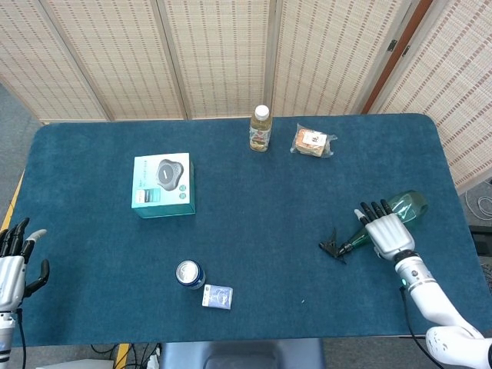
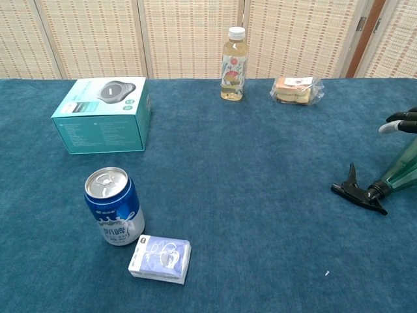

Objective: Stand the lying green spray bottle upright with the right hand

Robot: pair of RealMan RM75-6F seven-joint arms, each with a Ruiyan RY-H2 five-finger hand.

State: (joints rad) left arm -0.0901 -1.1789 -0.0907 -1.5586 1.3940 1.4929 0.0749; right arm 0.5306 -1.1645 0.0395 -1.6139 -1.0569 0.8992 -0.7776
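Likely light, slick: translucent green plastic spray bottle [image 1: 384, 217] lying flat; right hand [image 1: 387, 229] over body, fingers spread, gripping nothing; best grasped mid-body.

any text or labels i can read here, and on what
None reads clearly.
Teal box: fine print on its front, too small.
Blue can: white characters, blurred.
Small card pack: print, illegible.
Drink bottle: floral label, no legible words.
Snack packet: label too small.
Spray bottle: no text visible.
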